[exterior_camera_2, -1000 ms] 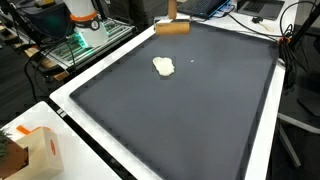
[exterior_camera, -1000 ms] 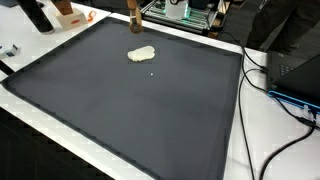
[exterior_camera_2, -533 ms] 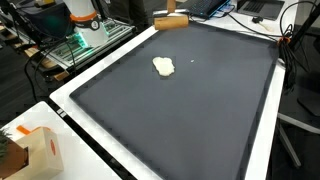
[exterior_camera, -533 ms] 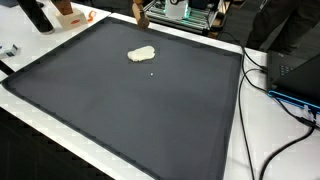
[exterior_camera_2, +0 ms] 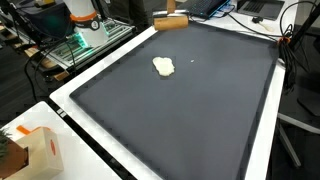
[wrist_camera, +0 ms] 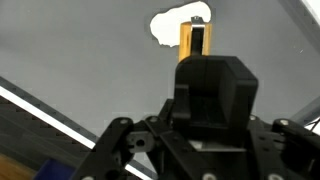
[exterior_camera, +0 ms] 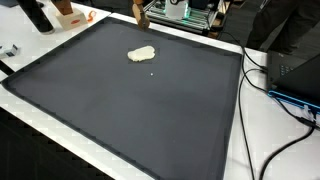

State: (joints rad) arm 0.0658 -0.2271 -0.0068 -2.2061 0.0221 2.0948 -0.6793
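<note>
Holding a tan wooden roller point(exterior_camera_2: 171, 23) just above the far edge of the dark grey mat point(exterior_camera_2: 190, 110), the hand point(wrist_camera: 196, 116) seems closed on it, though its fingers are mostly hidden. The step looks like carrying; any lowering calls for a steady descent. A pale cream lump point(exterior_camera_2: 163, 67) lies apart on the mat. Only the wrist view lines up roller and lump; both exterior views show the white worktop point(exterior_camera: 240, 150).

A white worktop point(exterior_camera: 243, 110) carries a dark grey mat point(exterior_camera: 130, 115) over nearly all of it, and on the mat, in both exterior views, a pale doughy lump point(exterior_camera: 141, 54) lies toward 12 o'clock, with a tiny crumb point(exterior_camera: 152, 72) near it.
</note>
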